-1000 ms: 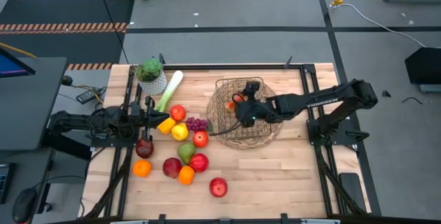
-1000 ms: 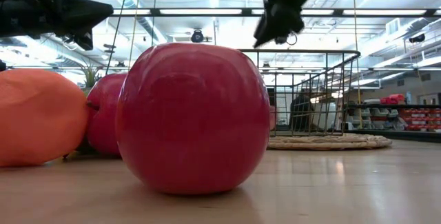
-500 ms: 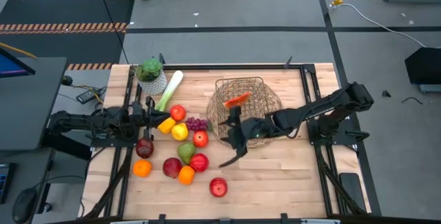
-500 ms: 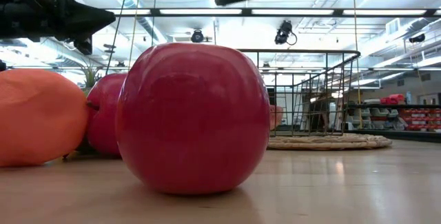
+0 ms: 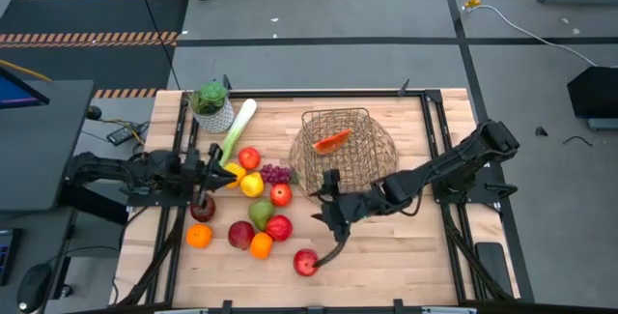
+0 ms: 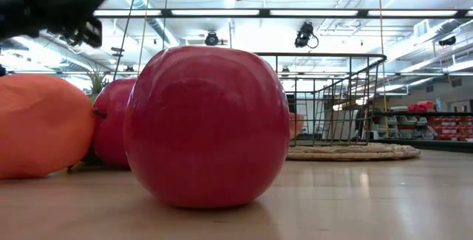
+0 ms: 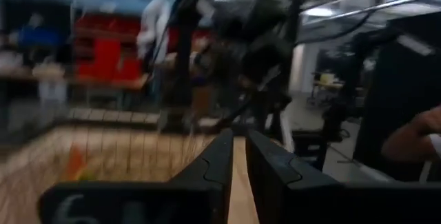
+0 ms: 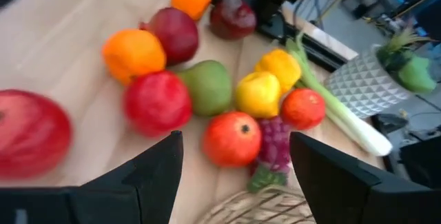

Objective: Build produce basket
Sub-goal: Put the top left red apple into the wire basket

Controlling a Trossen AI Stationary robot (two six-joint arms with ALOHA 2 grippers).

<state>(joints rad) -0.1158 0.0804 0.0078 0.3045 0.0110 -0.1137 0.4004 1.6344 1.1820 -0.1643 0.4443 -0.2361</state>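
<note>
High view: your right pincer (image 5: 324, 252) hangs just beside the lone red apple (image 5: 306, 262) at 6 o'clock on the counter (image 5: 406, 246), fingers spread wide and empty. The wire basket (image 5: 340, 156) sits at centre with an orange fruit slice (image 5: 332, 141) inside. The remaining produce (image 5: 253, 208) clusters at 9 o'clock from the basket: round apples, oranges, a pear, grapes, and a long leek (image 5: 236, 127) beside the ribbed white plant pot (image 5: 212, 107). Your left pincer (image 5: 218, 171) lies over that cluster's edge.

Low view: only here you see the apple's (image 6: 207, 125) glossy skin filling the foreground, an orange (image 6: 41, 125) at 9 o'clock of it, and the basket's (image 6: 332, 103) straight wire bars on a woven base.

Left wrist view: the left pincer's fingers (image 7: 265, 165) stand nearly together, a slim gap between, gripping nothing; the basket mesh (image 7: 103, 151) is blurred beyond.

Right wrist view: wide gap between the dark fingers (image 8: 155, 172); the apple (image 8: 31, 134) sits off to one side, the matte fruit pile beyond.
</note>
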